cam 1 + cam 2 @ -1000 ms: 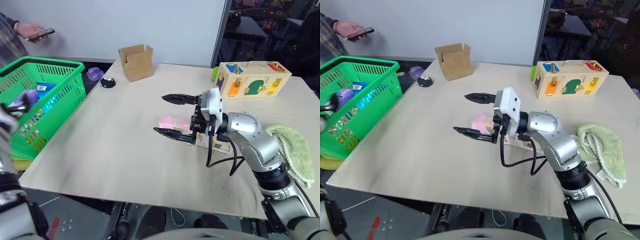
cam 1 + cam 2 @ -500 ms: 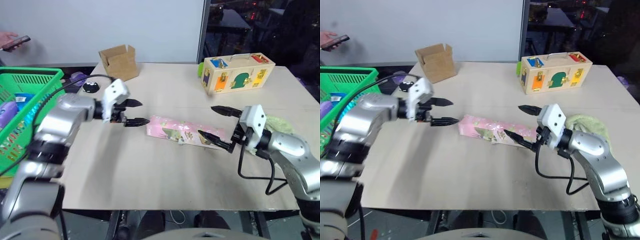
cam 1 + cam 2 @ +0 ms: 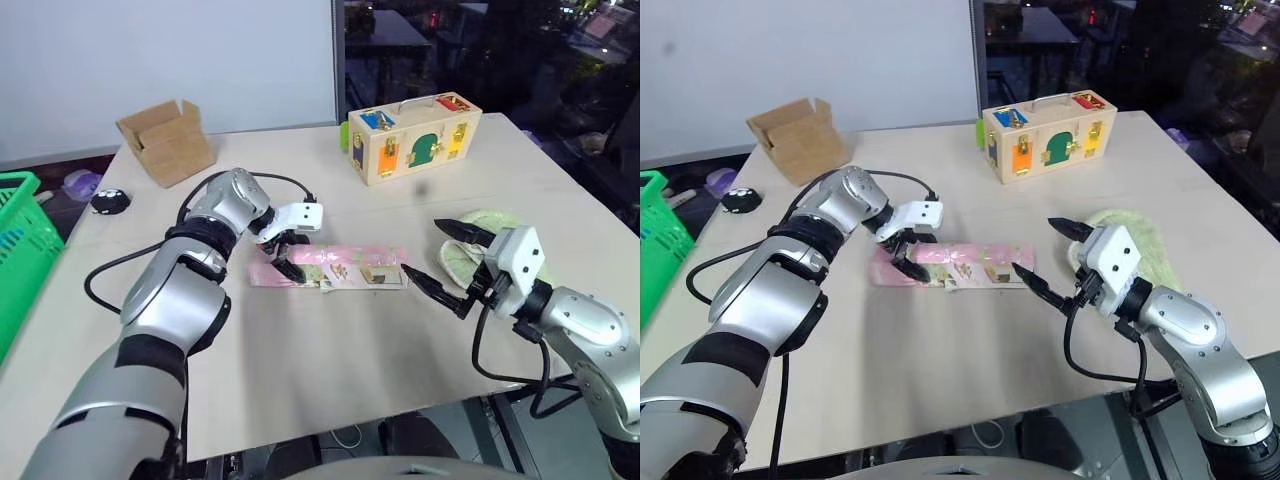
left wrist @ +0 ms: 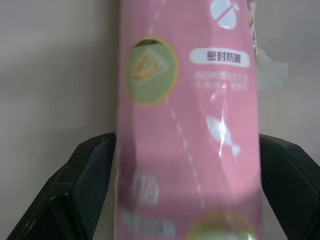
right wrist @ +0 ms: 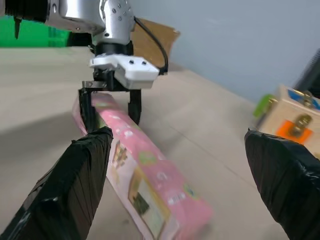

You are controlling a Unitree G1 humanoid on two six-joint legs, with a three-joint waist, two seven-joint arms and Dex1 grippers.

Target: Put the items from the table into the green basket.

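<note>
- Pale beige table [image 3: 330, 350]; green basket [image 3: 15, 250] cut off at its left edge.
- Pink carton [image 3: 335, 268] lies flat; left gripper [image 3: 280, 255] straddles one end, fingers spread.
- Right gripper [image 3: 440, 260] gapes, holding nothing.

Pink carton [image 3: 330, 268] flat on table [image 3: 330, 360]

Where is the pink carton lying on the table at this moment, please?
The pink carton lies flat near the table's middle, the open left gripper straddling its left end, the open right gripper just off its right end.
</note>
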